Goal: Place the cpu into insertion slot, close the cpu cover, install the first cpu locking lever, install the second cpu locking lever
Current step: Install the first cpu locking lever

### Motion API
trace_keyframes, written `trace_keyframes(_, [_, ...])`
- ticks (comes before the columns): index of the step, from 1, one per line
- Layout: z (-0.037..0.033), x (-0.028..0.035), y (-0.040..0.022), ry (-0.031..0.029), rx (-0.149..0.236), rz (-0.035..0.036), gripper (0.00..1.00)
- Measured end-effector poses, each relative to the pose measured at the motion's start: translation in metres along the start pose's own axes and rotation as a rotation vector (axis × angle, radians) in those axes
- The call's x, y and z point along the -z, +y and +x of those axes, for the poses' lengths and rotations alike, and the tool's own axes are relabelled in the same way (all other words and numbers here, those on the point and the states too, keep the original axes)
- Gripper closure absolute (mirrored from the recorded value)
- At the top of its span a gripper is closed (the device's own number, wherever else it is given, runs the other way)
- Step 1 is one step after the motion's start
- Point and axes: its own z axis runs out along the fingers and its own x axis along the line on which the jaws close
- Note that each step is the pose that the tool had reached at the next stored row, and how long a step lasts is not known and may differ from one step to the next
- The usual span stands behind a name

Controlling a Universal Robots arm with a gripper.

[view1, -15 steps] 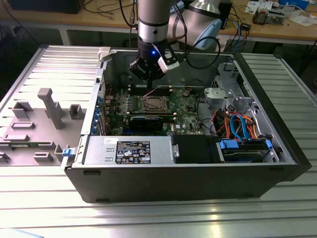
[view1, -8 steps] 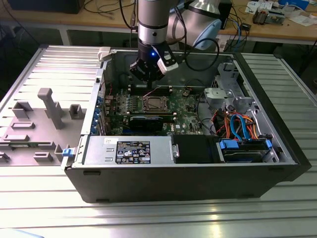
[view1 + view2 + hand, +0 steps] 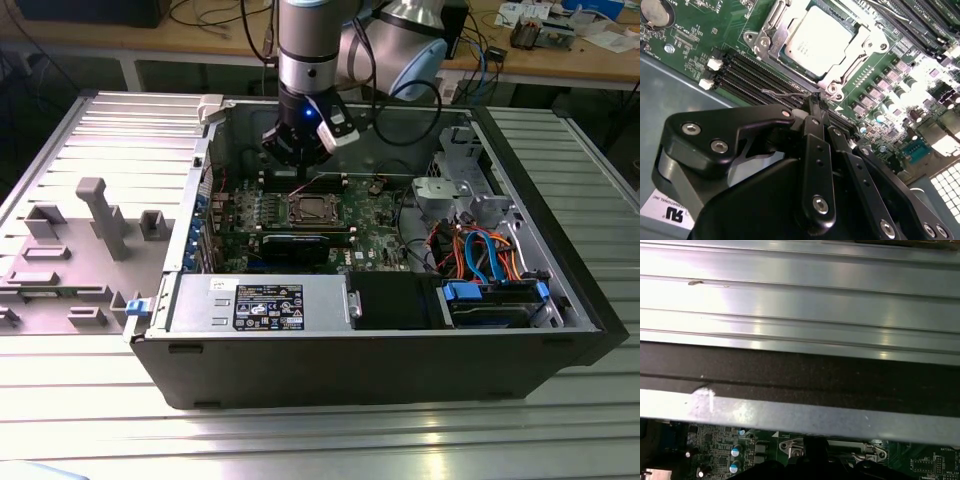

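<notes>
The cpu point(image 3: 817, 37), a silver-grey square, lies in the insertion slot point(image 3: 832, 89) on the green board. The cpu cover point(image 3: 866, 39) lies flat over it as a silvery frame. A thin wire locking lever point(image 3: 782, 92) sticks out beside the socket's near corner, over the black memory slots. My gripper point(image 3: 813, 102) is shut with nothing between its fingers, and its tips are by the middle of that lever. In the exterior view the gripper point(image 3: 302, 172) hangs just behind the cpu point(image 3: 310, 210) inside the open computer case.
Black memory slots point(image 3: 747, 75) run beside the socket. A graphics card point(image 3: 300, 243), a power supply point(image 3: 260, 303), a drive cage point(image 3: 470, 190) and cables point(image 3: 480, 255) fill the case. The case wall point(image 3: 800, 375) stands close to the wrist. A grey fixture point(image 3: 100, 215) stands outside the case.
</notes>
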Motion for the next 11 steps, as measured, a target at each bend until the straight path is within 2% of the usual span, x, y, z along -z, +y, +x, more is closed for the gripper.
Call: trace_keyframes(11, [-0.0002, -0.0072, -0.0003, 0.0, 0.0, 0.0001, 0.89])
